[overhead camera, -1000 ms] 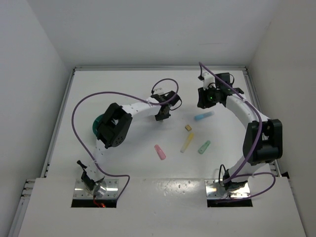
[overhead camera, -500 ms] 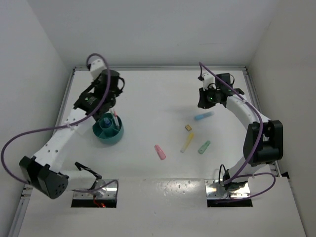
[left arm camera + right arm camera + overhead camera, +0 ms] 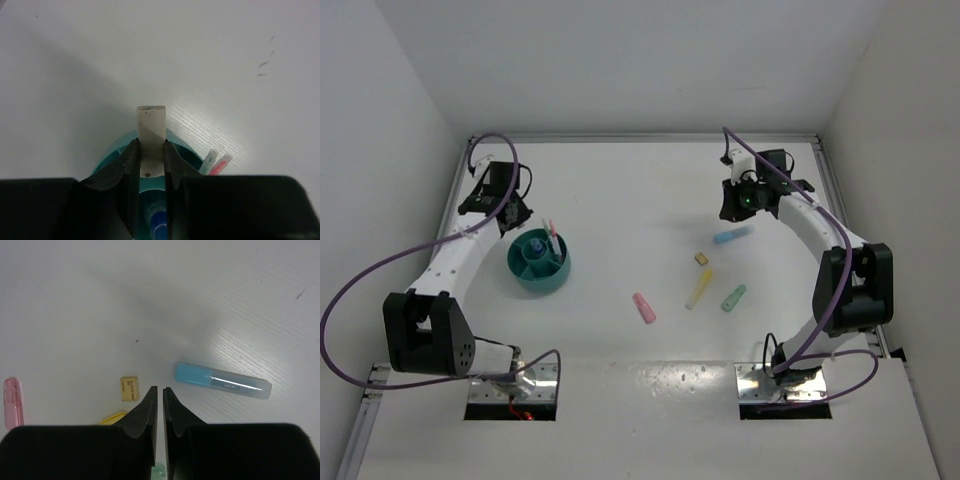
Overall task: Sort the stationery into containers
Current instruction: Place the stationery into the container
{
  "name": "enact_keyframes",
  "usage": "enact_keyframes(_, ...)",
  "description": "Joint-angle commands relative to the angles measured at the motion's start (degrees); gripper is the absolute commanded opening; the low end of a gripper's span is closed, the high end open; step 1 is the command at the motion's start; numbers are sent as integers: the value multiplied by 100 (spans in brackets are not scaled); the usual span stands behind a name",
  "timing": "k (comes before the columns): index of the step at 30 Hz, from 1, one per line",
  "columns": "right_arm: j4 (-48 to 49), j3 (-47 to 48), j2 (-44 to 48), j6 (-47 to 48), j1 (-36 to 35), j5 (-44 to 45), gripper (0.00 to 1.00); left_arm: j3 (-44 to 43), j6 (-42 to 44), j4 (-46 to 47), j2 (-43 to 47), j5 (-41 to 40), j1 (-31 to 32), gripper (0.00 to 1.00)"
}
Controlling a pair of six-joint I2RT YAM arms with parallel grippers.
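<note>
Left claw (image 3: 151, 150) gripped 1 white eraser (image 3: 151, 131) over the teal cup (image 3: 542, 283) just beneath its tips; the drop seemed in hand, needing only release. Right claw (image 3: 160, 392) sat clenched on nothing, tan eraser (image 3: 129, 389) just left, blue marker (image 3: 222, 381) just right; reopening likely needed next.

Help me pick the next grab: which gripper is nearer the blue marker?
Right. The right gripper hangs just beside the blue marker; the left gripper is far off at the teal cup, holding a white eraser.
</note>
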State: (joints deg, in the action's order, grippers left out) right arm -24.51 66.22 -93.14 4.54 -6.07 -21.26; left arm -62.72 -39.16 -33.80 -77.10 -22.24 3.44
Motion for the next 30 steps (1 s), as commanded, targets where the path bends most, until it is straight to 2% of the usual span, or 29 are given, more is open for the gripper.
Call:
enact_keyframes(1, 69, -47, 218, 30, 35, -107, 9, 14, 128, 347, -68, 290, -37, 4)
enact_keyframes(24, 69, -47, 165, 30, 35, -107, 11, 778, 286, 603, -51, 238, 288, 4)
enact_keyframes(28, 69, -47, 165, 30, 35, -107, 11, 840, 286, 603, 2, 115, 289, 8)
enact_keyframes(30, 69, -47, 165, 30, 35, -107, 11, 840, 286, 603, 2, 115, 289, 14)
